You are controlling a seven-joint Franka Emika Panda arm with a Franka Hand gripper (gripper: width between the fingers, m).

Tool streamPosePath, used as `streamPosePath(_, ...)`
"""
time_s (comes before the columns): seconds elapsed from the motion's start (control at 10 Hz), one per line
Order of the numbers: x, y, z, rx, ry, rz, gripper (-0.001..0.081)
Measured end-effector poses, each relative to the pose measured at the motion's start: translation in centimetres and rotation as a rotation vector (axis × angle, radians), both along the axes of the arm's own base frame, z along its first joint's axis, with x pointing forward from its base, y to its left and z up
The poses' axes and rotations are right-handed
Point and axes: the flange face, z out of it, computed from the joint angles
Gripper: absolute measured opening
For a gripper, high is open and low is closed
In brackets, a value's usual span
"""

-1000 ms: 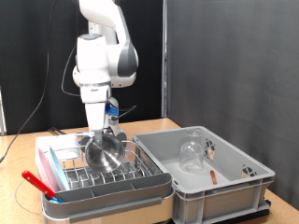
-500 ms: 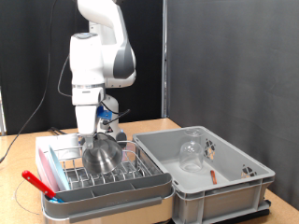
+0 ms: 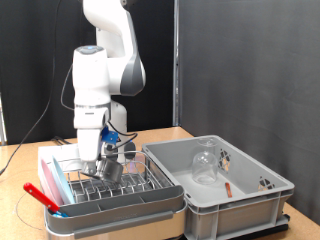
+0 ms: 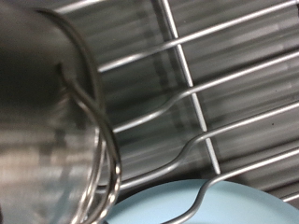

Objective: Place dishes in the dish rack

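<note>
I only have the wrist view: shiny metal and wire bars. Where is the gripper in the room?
Observer: The gripper is down over the dish rack, at the exterior view's left.
Operator: Anything left in the tub?
Observer: A clear glass stands in the grey tub.
Operator: Anything else there?
Observer: A small red-tipped item lies on the tub floor beside the glass.
Operator: And that shiny metal?
Observer: It is a metal cup at the gripper, low over the rack.

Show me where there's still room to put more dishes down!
The dish rack has bare wires toward the exterior view's right, between the metal cup and the grey tub. The tub floor is open between the clear glass and the tub's right wall. It is crowded where the gripper lowers the cup.
</note>
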Motion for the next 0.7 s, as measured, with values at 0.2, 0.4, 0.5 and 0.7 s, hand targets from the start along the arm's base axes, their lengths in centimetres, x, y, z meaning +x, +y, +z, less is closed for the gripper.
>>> streamPosePath(0.2,0.6,-0.3,-1.2,0.0,0.018,-0.007,0.0808)
streamPosePath(0.4,1.0,-0.5,-2.0,0.006,0.018,-0.01,0.0808)
streamPosePath(0.5,1.1,-0.6,-2.2,0.018,0.013,-0.005,0.0808)
streamPosePath(0.7,1.0,-0.6,-2.0,0.047,-0.003,0.012,0.0808)
